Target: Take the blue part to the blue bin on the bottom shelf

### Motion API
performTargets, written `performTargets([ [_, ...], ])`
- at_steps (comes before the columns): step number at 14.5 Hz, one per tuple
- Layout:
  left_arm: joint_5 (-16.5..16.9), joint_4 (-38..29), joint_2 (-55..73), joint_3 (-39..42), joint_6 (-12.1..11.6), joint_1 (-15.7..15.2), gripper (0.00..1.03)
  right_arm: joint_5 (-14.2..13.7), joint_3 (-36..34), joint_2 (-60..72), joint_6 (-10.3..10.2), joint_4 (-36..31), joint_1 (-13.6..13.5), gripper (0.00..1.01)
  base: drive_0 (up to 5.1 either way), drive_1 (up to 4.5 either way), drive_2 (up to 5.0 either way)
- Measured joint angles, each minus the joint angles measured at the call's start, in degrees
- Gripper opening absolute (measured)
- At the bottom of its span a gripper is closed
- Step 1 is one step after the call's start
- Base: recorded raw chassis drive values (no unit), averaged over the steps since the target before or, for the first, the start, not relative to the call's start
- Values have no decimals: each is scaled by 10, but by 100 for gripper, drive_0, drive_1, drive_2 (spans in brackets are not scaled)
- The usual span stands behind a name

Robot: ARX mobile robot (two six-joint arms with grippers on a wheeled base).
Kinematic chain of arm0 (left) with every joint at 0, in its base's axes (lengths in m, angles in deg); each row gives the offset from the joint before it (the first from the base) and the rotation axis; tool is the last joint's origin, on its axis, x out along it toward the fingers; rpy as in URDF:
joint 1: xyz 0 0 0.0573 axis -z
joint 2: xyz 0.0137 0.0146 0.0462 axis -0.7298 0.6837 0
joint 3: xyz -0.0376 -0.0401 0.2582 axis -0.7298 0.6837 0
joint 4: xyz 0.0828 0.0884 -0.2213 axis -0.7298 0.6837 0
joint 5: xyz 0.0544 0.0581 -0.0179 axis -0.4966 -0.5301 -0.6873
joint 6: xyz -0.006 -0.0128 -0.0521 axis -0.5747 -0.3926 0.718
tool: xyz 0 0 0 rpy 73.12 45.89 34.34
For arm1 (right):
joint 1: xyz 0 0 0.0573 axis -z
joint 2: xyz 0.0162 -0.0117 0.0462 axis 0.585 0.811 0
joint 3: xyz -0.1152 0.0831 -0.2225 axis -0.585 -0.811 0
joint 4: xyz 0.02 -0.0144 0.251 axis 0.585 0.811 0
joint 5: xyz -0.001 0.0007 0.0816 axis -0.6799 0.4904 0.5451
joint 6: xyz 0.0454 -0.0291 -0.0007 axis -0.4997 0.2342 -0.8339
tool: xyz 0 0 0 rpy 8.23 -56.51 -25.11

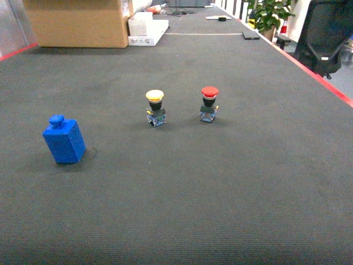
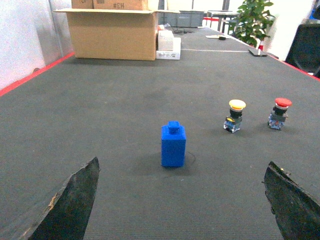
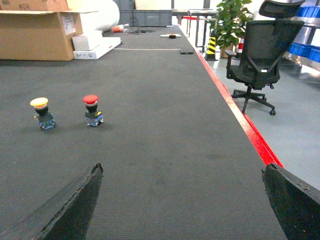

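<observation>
Blue part (image 1: 64,141) upright on dark grey mat (image 1: 220,182), left of centre in head view; small round knob on top; nothing touching it; standing free, well apart from everything else. Same part centred in left wrist view, between the two spread fingertips (image 2: 67,205) of left gripper (image 2: 180,210) but further out on the mat, no contact; left claw wide, holding nothing. Right gripper (image 3: 182,205) likewise wide, fingers (image 3: 70,210) at both lower corners of right wrist view, bare mat between them; holding nothing.

Yellow-capped push button (image 1: 155,107) and red-capped push button (image 1: 209,103) upright side by side beyond and right of the blue part, apart from each other; both well clear of either claw.

Containers: open cardboard box (image 1: 80,22) at far left end of mat, flaps up, contents not visible from any view; white flat carton (image 1: 146,27) just beside it on the right, closed; grey crate (image 3: 152,17) further back, contents hidden. Blue bins (image 3: 305,50) just visible at right edge of right wrist view, on a rack off the mat; contents cannot be told.

Red tape edge (image 3: 240,120) along right side of mat; black office chair (image 3: 257,55) and potted plant (image 3: 232,17) beyond it.
</observation>
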Motion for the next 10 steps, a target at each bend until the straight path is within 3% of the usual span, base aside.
performTargets([
  [6, 0, 1, 0, 0, 0, 0, 98, 0, 0, 0, 0, 1, 0, 98, 0, 0, 0],
  [7, -25, 35, 8, -8, 10, 9, 98, 0, 0, 0, 0, 1, 0, 98, 0, 0, 0],
  [8, -104, 62, 93, -33, 48, 34, 98, 0, 0, 0, -1, 1, 0, 98, 0, 0, 0],
  [9, -126, -52, 235, -31, 56, 30, 98, 0, 0, 0, 0, 0, 0, 98, 0, 0, 0],
  [10, -101, -171, 359, -36, 49, 26, 98, 0, 0, 0, 0, 1, 0, 98, 0, 0, 0],
])
